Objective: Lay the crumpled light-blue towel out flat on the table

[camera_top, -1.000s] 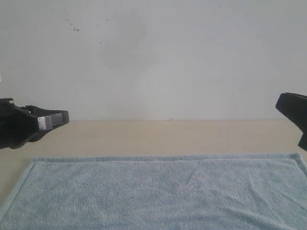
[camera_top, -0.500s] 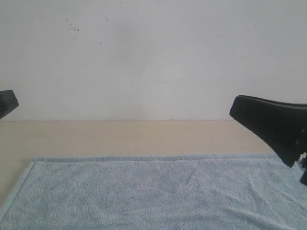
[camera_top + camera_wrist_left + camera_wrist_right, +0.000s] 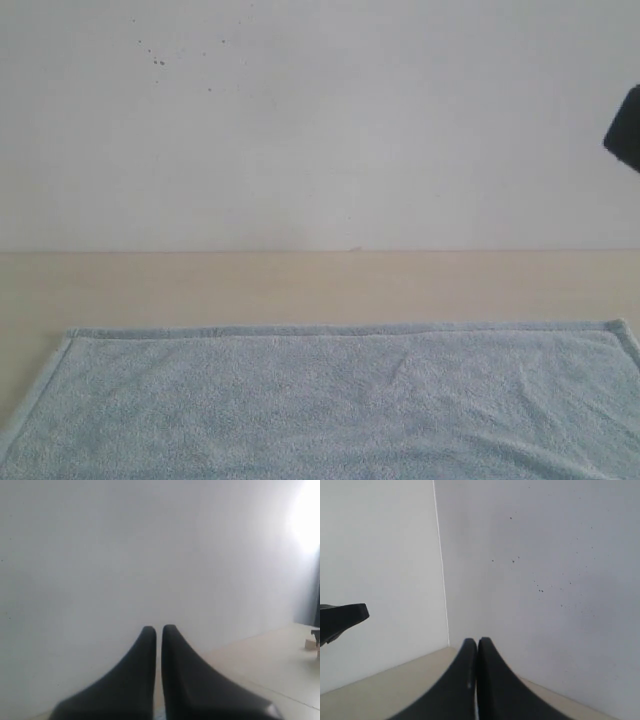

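The pale blue towel (image 3: 330,400) lies spread flat on the beige table (image 3: 300,285), its hemmed far edge straight and its near part cut off by the frame. Only faint creases show. My left gripper (image 3: 158,628) is shut with nothing between its fingers and points at the white wall; it is out of the exterior view. My right gripper (image 3: 477,641) is also shut and empty, raised above the table and facing a wall corner. Just a dark bit of the right arm (image 3: 627,130) shows at the right edge of the exterior view. Neither gripper touches the towel.
A white wall (image 3: 320,120) with a few dark specks rises behind the table. A small pale object (image 3: 312,642) sits at the far end of the table in the left wrist view. A dark tip (image 3: 345,620) pokes in beside the right gripper.
Both arms have pulled away from the towel: the left one went off the left edge of the exterior view, the right one rose to the upper right edge. The towel has not moved.
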Motion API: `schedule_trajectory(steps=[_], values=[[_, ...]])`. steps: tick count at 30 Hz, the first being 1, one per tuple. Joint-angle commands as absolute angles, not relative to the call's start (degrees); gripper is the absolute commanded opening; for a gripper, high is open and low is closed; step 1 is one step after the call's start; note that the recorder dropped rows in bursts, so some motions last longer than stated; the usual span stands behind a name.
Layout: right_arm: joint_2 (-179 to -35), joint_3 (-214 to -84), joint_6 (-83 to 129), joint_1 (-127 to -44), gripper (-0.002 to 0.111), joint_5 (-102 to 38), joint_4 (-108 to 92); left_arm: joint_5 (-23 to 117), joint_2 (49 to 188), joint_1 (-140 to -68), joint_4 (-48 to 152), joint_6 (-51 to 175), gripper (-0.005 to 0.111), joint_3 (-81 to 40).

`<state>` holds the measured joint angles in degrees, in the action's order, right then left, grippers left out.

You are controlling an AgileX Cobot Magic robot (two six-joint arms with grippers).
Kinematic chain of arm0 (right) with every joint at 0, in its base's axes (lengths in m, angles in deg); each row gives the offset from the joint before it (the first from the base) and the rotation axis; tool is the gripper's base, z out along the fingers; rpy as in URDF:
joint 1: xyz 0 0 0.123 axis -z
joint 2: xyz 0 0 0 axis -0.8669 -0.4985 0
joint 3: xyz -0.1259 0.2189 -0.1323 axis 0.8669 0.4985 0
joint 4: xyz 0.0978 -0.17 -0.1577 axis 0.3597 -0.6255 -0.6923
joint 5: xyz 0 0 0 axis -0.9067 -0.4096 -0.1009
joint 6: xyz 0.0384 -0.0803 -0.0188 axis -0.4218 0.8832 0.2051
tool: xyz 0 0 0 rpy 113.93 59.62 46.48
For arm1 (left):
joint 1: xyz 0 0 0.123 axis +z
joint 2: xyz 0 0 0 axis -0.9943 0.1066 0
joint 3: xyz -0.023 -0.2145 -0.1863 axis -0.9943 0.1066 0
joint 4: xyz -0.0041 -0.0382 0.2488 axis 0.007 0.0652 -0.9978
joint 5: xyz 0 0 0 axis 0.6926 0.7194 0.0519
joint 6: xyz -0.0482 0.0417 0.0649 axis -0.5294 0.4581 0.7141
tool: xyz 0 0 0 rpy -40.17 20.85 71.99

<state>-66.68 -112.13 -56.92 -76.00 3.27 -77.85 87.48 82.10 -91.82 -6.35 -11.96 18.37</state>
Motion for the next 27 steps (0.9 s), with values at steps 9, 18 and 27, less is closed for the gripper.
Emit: schedule_trajectory(steps=[9,18,27], values=[[-64.7,-112.3,-64.6,-76.1,0.000,2.0,-83.8,80.6,80.4,-93.3,-16.5,-16.9,0.004,18.7],[-64.7,-112.3,-64.6,-76.1,0.000,2.2,-83.8,80.5,80.4,-95.3,-16.6,-17.0,0.004,18.7],[-64.7,-112.3,-64.8,-76.1,0.000,2.2,-83.8,80.7,80.4,-96.6,-16.6,-17.0,0.004,18.7]])
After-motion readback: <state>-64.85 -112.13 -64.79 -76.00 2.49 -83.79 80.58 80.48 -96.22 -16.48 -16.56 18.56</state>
